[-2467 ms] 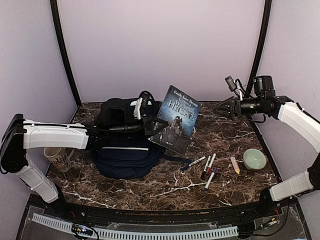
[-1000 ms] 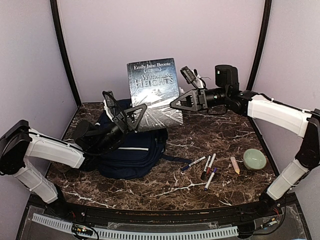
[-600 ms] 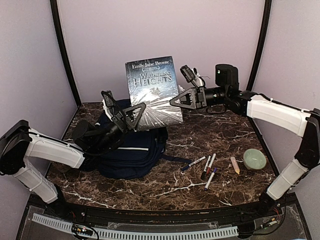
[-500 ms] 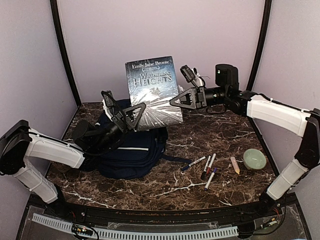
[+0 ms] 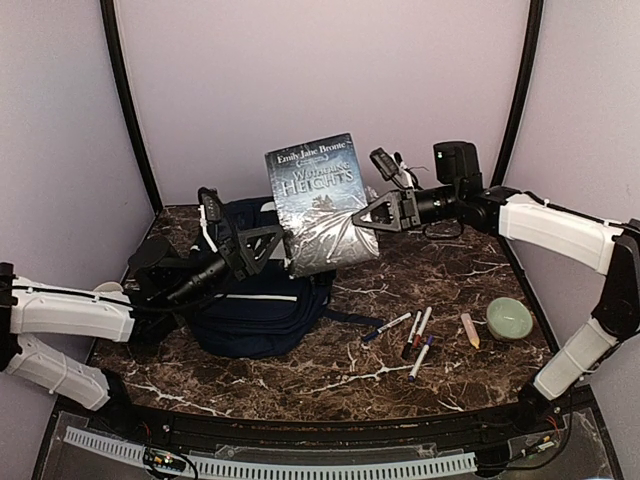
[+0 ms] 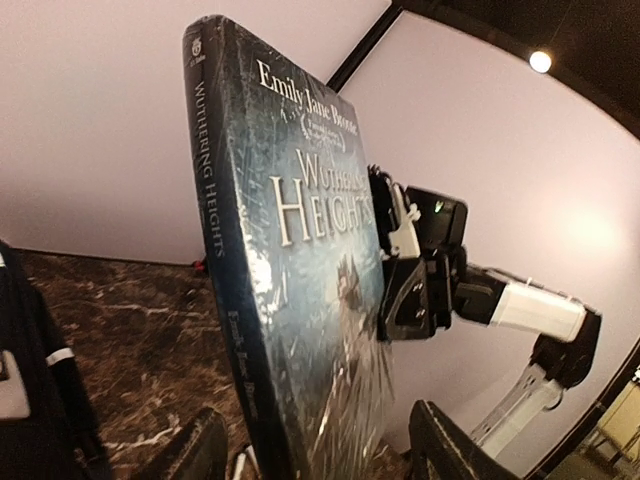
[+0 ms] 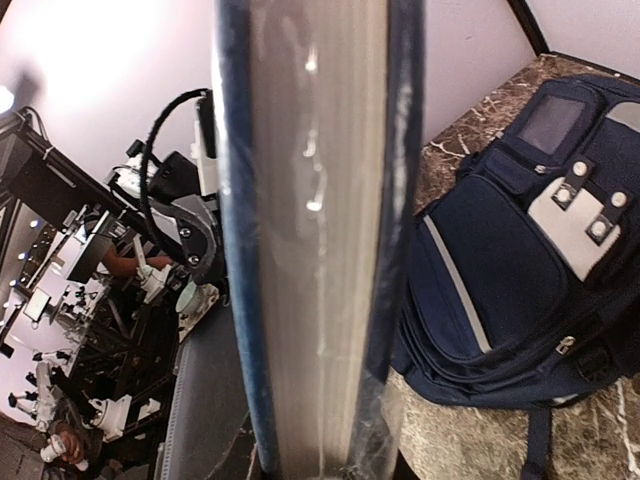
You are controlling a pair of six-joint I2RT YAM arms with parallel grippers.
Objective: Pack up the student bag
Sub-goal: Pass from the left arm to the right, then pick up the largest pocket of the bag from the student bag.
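The student bag (image 5: 255, 310), navy with a thin white stripe, lies on the marble table at centre left; it also shows in the right wrist view (image 7: 500, 260). A book, Wuthering Heights (image 5: 320, 205), hangs upright above the bag's back end. My right gripper (image 5: 375, 215) is shut on the book's right edge; its wrist view shows the page edge (image 7: 320, 250) filling the centre. My left gripper (image 5: 265, 245) stands open at the book's lower left corner. In the left wrist view the book (image 6: 290, 270) stands between the spread fingers (image 6: 195, 452) with gaps on both sides.
Several markers (image 5: 415, 335) and a short pencil (image 5: 470, 330) lie on the table to the right of the bag. A pale green bowl (image 5: 510, 318) sits near the right edge. Purple walls close in the back and sides.
My left gripper has opened and let go of the book, and the left arm has drawn back to the left. The right gripper holds the book alone, shifted slightly right and tilted.
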